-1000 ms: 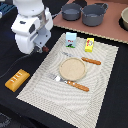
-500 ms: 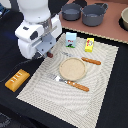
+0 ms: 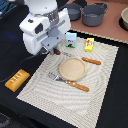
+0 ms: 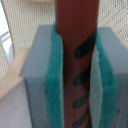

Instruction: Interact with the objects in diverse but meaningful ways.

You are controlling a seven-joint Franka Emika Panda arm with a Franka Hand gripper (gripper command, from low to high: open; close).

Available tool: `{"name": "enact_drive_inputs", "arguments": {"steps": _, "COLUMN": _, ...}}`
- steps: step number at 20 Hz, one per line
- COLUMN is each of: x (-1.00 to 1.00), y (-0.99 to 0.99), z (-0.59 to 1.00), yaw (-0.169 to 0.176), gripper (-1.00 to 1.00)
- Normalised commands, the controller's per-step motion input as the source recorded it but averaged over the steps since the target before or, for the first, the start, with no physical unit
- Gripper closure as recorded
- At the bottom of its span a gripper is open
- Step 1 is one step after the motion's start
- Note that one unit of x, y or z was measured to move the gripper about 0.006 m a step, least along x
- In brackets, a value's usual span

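A: What's the gripper doing?

B: It's clamped on the brown sausage. In the wrist view the teal pads press both flanks of it, and the sausage runs lengthwise up between the grey fingers, dark grill stripes facing the camera. Gripping it along its length like that probably keeps it from swivelling.

A: And from outside?

B: The white arm head is above the fingers in the exterior view, and the sausage's brown end can be seen just below them. The arm hangs over the far corner of the woven placemat, toward the exterior view's left.

A: What's close to it?

B: The small white carton with green-blue sides stands just beyond the hand, upright. The bright yellow box is further along from it. The tan plate sits near the hand on the mat, bare, flanked by the orange-handled knife and fork.

A: The ridged block?

B: The orange-yellow ridged block lies off the mat, well apart, on the dark table. My guess: the plate is the sensible landing spot for the sausage.
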Motion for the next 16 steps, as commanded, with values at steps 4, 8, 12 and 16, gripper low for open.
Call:
{"name": "enact_drive_inputs", "arguments": {"steps": 4, "x": 0.89, "y": -0.1, "z": 0.26, "yaw": -0.064, "gripper": 1.0}}
{"name": "enact_drive_inputs", "arguments": {"steps": 8, "x": 0.91, "y": -0.06, "z": 0.5, "yaw": -0.057, "gripper": 1.0}}
{"name": "enact_drive_inputs", "arguments": {"steps": 12, "x": 0.92, "y": -0.02, "z": 0.62, "yaw": -0.047, "gripper": 1.0}}
{"name": "enact_drive_inputs", "arguments": {"steps": 16, "x": 0.91, "y": -0.03, "z": 0.55, "yaw": -0.043, "gripper": 1.0}}
